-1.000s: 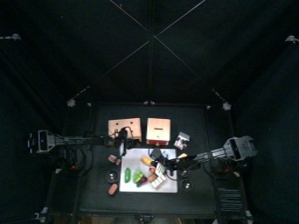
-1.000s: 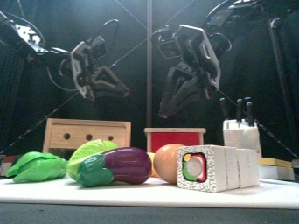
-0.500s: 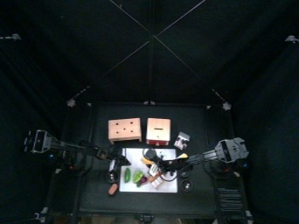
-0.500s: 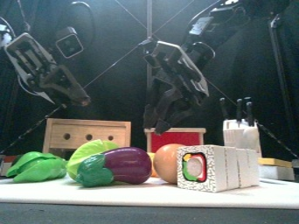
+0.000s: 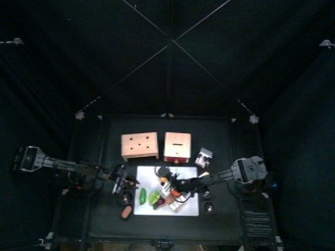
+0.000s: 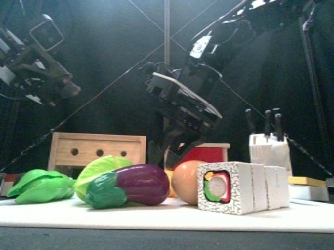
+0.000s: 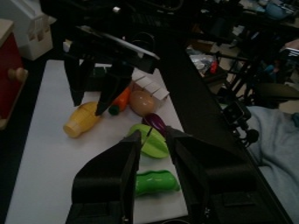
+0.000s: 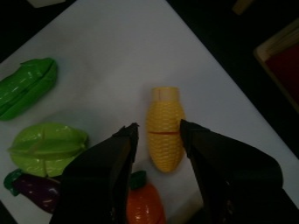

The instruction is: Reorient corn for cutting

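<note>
While the left gripper (image 6: 37, 76) hangs high at the left of the front view, its jaws apart and holding nothing, the food lies on one white board (image 6: 156, 219).

Counted from the left along that board, there is one dark green pod (image 6: 39, 186), one pale green leafy piece (image 6: 100, 170), one purple eggplant (image 6: 139, 184), one round orange-tan piece (image 6: 188, 180) and one white block (image 6: 248, 187) with a coloured round face. Behind them stand two boxes, a wooden box (image 6: 97, 149) with three round holes and a red box (image 6: 202, 152), then one white knife block (image 6: 269, 150) holding black-handled knives. What either box holds cannot be seen.

The front view hides most of the one corn (image 8: 165, 144) behind the other food. The right wrist view shows it plainly: a yellow cob lying flat on bare board, apart from the green pieces and just beside a red-orange piece (image 8: 142, 206). The right gripper (image 8: 158, 129) is over it with its jaws spread wide, one on each side of the cob, gripping nothing. Whether they touch the cob I cannot tell.

The left wrist view shows the cob from the other side, under the right arm. The top view also shows the board in front of the two boxes.
</note>
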